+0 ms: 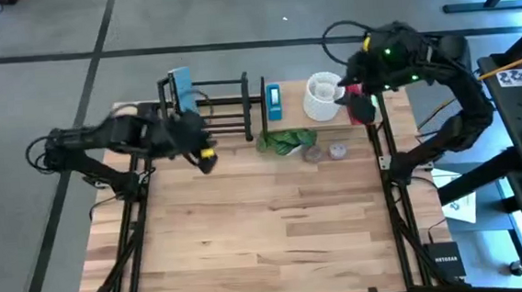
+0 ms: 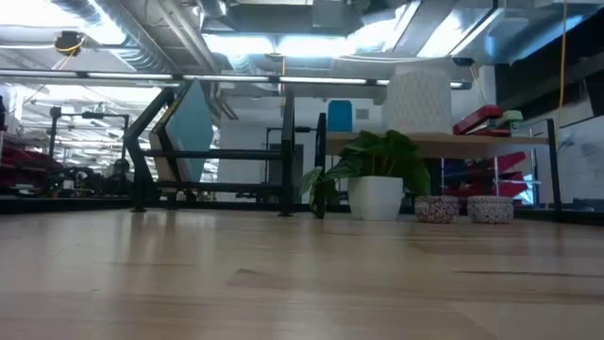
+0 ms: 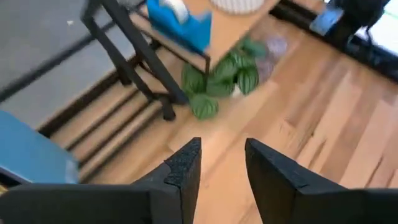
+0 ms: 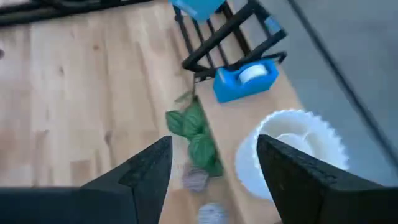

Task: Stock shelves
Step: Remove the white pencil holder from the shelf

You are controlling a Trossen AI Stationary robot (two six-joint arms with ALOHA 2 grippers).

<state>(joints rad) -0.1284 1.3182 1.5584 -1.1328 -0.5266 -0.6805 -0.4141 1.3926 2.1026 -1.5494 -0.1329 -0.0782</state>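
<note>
The black open-frame rack is seen at the table's far edge, left of centre, with a blue flat item leaning in it; the light-wood shelf board adjoins it on the right, bearing a blue tape dispenser and a white ribbed basket; a potted plant and two small speckled bowls are set on the tabletop just before the board; the left gripper is held beside the rack, jaws parted and empty; the right gripper is poised above the board's right end, jaws spread wide, nothing grasped.
</note>
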